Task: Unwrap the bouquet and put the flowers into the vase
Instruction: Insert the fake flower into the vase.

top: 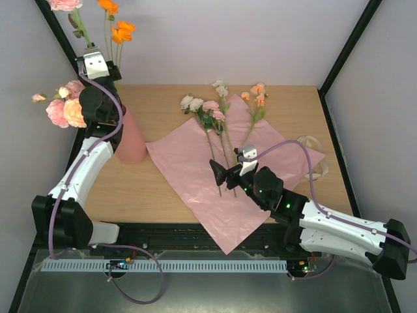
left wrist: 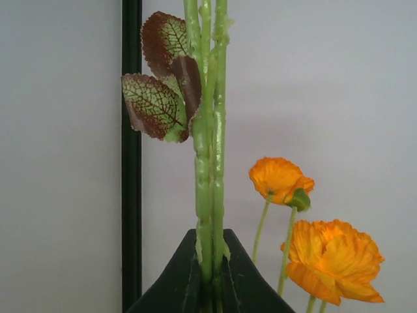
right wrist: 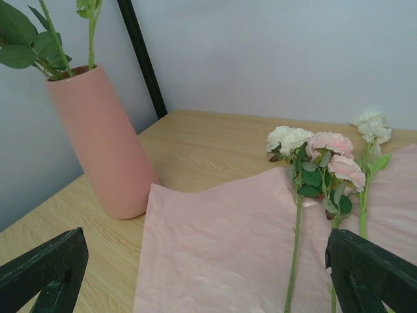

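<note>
Far left, at ten o'clock, the left gripper (left wrist: 210, 277) is clamped tight on a bundle of ribbed green plastic stems (left wrist: 207, 163), with their pink rose head (top: 65, 4) way up at eleven. Two bright orange fabric blooms (top: 117, 29) stand just beside it. Below, at nine o'clock, sits the tall salmon-pink matte cylinder vase (right wrist: 98, 143), and pink and peach roses (top: 65, 109) appear to lean out of it. From above, its mouth hides under the arm.

The trick here, I'd say, is to bring the stem ends square over that mouth and go straight down. Let go only once they're deep inside, and don't nudge that narrow vase.

Centre table, the crinkled pink wrapping sheet (top: 189, 189) lies flat, with cream, pink and peach flowers (top: 212, 114) at its twelve o'clock edge. The right gripper (top: 228, 173) hovers over the sheet, jaws spread wide, empty. A cream ribbon (top: 313, 156) lies at three o'clock.
</note>
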`<state>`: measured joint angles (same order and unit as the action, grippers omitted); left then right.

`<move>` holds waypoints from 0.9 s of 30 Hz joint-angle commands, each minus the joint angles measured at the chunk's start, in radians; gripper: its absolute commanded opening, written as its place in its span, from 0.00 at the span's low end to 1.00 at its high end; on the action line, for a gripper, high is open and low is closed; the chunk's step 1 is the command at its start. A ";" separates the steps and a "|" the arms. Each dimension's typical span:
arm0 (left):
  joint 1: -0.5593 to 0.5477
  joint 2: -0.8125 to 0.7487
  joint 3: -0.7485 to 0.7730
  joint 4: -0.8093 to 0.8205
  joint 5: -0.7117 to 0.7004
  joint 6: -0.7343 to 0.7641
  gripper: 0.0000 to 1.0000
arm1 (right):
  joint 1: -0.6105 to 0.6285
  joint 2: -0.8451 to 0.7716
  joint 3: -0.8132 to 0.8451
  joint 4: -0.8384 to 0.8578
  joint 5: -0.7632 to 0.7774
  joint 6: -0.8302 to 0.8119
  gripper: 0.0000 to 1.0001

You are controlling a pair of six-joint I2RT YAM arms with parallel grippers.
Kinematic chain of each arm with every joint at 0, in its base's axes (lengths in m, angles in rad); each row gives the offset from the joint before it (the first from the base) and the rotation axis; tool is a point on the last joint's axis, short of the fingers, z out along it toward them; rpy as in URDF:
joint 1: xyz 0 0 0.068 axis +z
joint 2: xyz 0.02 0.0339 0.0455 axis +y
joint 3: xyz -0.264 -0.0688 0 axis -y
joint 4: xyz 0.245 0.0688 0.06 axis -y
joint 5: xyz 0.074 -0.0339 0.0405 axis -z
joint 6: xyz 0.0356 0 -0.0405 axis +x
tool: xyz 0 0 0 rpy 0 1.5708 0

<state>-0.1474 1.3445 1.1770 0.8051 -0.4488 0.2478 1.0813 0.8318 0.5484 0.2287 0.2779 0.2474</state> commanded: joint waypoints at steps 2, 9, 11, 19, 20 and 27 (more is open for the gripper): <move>-0.005 -0.026 -0.023 -0.067 0.022 -0.093 0.05 | 0.003 -0.008 0.007 -0.001 0.023 -0.008 0.99; -0.021 -0.114 -0.129 -0.190 0.020 -0.181 0.19 | 0.003 -0.005 0.003 0.002 0.013 -0.007 0.99; -0.022 -0.150 -0.157 -0.223 0.021 -0.213 0.26 | 0.004 -0.006 0.004 0.001 0.010 -0.007 0.99; -0.038 -0.269 -0.189 -0.406 0.060 -0.318 0.47 | 0.004 0.000 0.003 0.001 -0.009 -0.002 0.99; -0.039 -0.279 -0.185 -0.436 0.061 -0.330 0.54 | 0.005 -0.002 0.002 -0.002 -0.009 0.000 0.99; -0.040 -0.377 -0.146 -0.648 0.149 -0.433 0.71 | 0.003 0.023 0.008 -0.001 -0.007 0.008 0.99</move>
<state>-0.1852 1.0218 0.9890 0.3035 -0.3717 -0.1055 1.0813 0.8349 0.5461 0.2291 0.2680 0.2481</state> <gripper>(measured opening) 0.666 0.986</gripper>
